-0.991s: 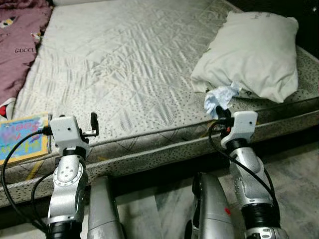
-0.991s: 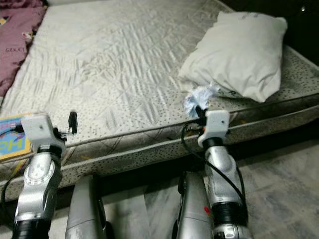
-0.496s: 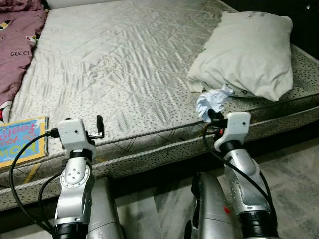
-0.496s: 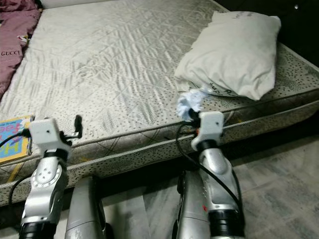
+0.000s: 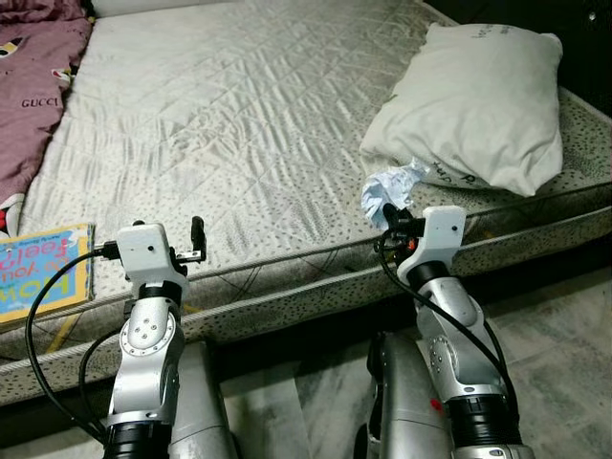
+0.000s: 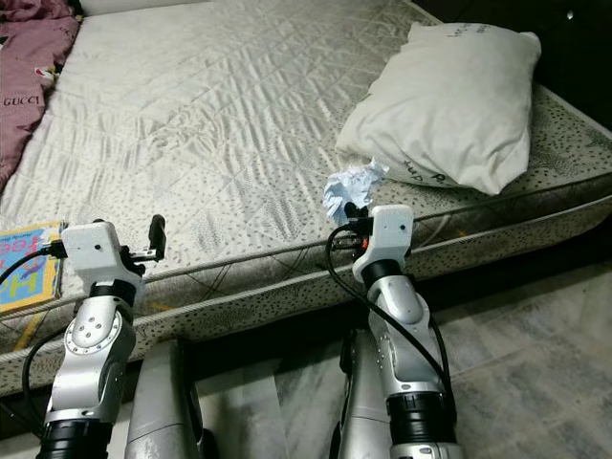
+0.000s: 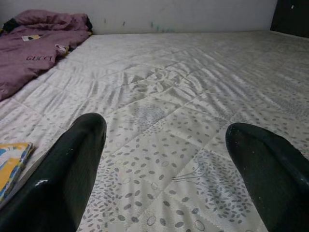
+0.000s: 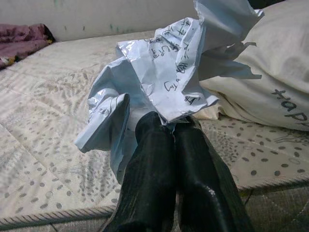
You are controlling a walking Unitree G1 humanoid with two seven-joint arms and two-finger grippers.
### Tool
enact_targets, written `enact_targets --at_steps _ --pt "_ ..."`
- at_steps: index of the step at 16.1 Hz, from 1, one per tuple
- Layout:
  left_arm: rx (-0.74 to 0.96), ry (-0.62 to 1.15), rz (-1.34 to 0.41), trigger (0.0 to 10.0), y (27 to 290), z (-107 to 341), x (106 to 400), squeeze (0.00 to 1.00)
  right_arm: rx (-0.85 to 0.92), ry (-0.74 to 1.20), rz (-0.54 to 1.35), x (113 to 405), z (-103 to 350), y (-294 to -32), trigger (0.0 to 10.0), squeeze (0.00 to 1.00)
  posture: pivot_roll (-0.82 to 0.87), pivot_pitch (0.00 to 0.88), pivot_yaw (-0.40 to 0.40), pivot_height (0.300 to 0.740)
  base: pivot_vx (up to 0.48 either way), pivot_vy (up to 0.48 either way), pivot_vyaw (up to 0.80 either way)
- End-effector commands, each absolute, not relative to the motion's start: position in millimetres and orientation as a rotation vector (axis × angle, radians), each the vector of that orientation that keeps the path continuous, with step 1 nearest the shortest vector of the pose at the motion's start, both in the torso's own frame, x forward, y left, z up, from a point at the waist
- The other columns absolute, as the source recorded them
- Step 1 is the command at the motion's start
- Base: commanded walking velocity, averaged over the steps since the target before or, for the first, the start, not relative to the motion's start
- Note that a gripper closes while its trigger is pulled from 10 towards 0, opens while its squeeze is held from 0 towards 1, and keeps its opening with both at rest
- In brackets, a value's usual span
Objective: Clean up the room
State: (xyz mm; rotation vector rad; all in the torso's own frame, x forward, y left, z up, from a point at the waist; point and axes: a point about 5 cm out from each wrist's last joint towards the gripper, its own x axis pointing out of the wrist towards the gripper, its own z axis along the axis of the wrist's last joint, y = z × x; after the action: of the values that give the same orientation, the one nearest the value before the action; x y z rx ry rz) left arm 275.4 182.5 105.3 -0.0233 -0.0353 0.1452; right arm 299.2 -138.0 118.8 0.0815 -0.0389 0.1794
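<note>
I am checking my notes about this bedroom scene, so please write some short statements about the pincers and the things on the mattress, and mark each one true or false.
1. The right pincer is shut on a crumpled paper. True.
2. The left pincer holds the colourful book. False: its fingers are open with nothing between them, and the book lies flat near the mattress edge, to its left.
3. The white pillow lies on the right part of the mattress. True.
4. The purple blanket covers the pillow. False: it is bunched at the far left side, away from the pillow.
5. The crumpled paper lies flat on the floor. False: it is held up just in front of the pillow.
</note>
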Motion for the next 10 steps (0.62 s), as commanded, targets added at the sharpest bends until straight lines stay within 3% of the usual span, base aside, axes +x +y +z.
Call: enact_targets --at_steps 1,10 --pt "-0.027 -0.04 0.137 10.0 181.7 106.7 277.2 0.0 0.085 -0.062 0.195 301.8 127.1 -136.0 10.0 0.0 -0.13 0.0 0.021 0.551 0.0 0.0 0.0" --pt "-0.033 -0.044 0.135 10.0 180.2 107.6 280.0 0.0 0.044 -0.067 0.19 306.6 129.1 -133.5 10.0 0.0 -0.12 0.0 0.02 0.652 0.0 0.0 0.0"
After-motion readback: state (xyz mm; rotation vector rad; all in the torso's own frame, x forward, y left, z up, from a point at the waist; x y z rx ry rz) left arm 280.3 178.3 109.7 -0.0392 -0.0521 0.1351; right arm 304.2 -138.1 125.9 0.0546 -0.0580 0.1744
